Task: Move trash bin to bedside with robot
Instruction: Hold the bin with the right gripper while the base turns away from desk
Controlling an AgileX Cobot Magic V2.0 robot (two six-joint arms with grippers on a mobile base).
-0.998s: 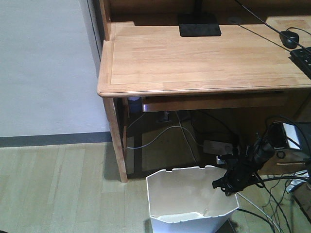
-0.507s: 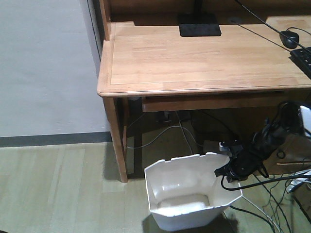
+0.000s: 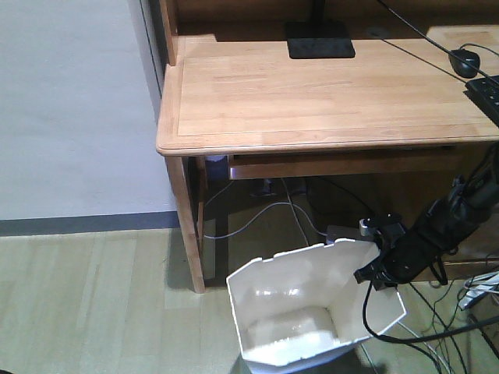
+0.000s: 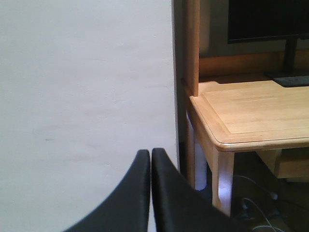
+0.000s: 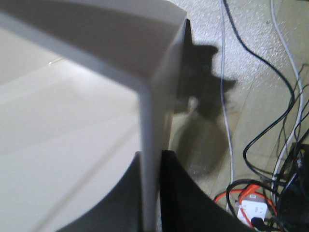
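Observation:
The white trash bin hangs tilted in front of the desk, its open mouth turned toward the camera and its right side raised. The robot's black right arm reaches in from the right. Its right gripper is shut on the bin's right rim. In the right wrist view the bin's thin white wall runs straight between the black fingers of the right gripper. My left gripper is shut on nothing, facing a pale wall beside the desk. The bedside is out of view.
A light wooden desk stands just behind the bin, its left leg close to the bin's far corner. A power strip and cables lie under and right of it. More cables cross the floor beside the bin.
The right gripper has risen and drifted right with the bin's rim. The bin has gone from upright to tipped, its right side lifted and its inside now facing the camera.

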